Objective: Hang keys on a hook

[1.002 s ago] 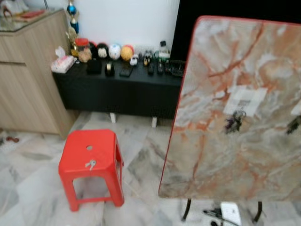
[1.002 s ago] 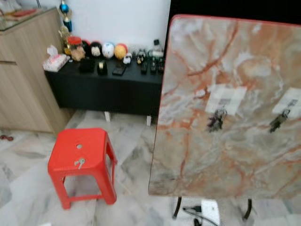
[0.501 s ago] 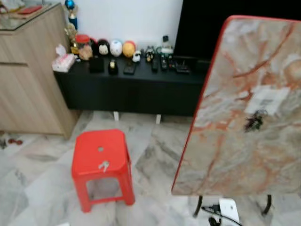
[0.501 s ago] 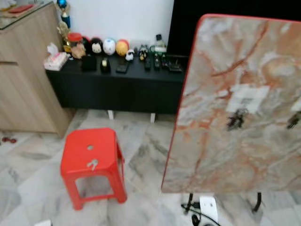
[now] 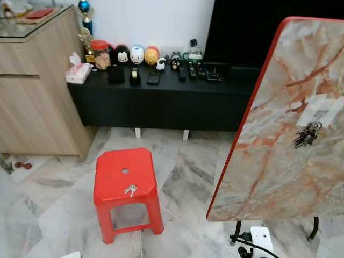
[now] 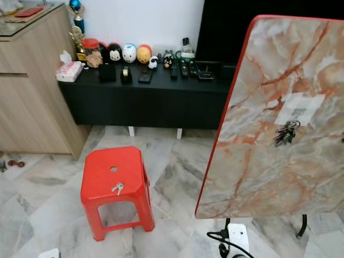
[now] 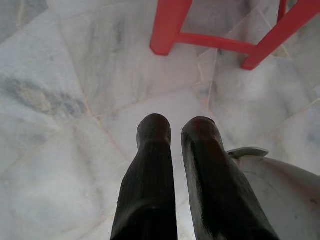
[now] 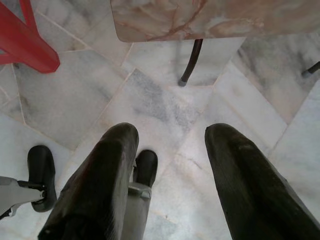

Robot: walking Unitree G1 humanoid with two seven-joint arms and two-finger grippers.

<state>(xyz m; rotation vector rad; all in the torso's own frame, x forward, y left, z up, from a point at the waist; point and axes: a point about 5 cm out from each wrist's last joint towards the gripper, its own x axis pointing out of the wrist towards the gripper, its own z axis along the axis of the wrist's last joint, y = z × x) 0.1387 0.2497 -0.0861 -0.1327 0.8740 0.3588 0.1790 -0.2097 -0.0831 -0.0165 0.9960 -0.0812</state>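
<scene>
Approach stage. A small key (image 5: 130, 189) lies on the red stool (image 5: 123, 166), near its front edge. The left claw (image 7: 176, 131), fingers nearly together, and the right claw (image 8: 172, 137), fingers wide, hang empty over the floor. Risk: a flat key may slide off the stool when pinched.

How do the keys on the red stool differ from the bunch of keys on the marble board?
The keys on the red stool lie flat on the seat of the red stool, while the bunch of keys on the marble board hangs against the tilted marble board. The stool keys look light and silvery, and few; the hanging bunch looks darker and fuller. Neither is held by a gripper.
</scene>
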